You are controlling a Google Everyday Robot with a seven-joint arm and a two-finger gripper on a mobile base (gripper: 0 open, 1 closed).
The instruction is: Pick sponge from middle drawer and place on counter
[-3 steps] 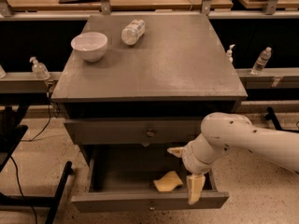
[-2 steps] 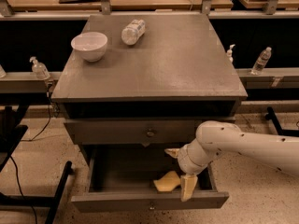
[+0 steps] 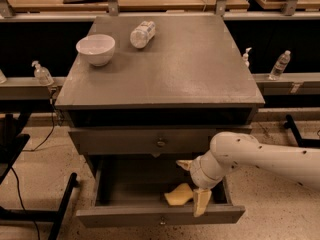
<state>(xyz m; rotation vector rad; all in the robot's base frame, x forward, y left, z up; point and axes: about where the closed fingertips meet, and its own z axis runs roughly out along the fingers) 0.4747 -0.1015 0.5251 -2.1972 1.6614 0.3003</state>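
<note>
The pale yellow sponge [image 3: 178, 194] lies on the floor of the open middle drawer [image 3: 125, 184], near its front panel and right of centre. My gripper [image 3: 193, 183] reaches down into the drawer from the right on a white arm. Its tan fingers are spread: one fingertip [image 3: 201, 204] sits just right of the sponge by the drawer front, and the other is further back above it. The sponge lies free on the drawer floor. The grey counter [image 3: 190, 69] is the cabinet top above.
A white bowl [image 3: 95, 49] and a plastic bottle [image 3: 142, 33] lying on its side sit at the back left of the counter. The drawer above, with a round knob [image 3: 161, 143], is closed. Bottles stand on side ledges [image 3: 280, 64]. A black stand leg [image 3: 60, 209] is left of the drawer.
My arm and gripper have shifted slightly left and closer to the sponge inside the drawer. The sponge has not moved.
</note>
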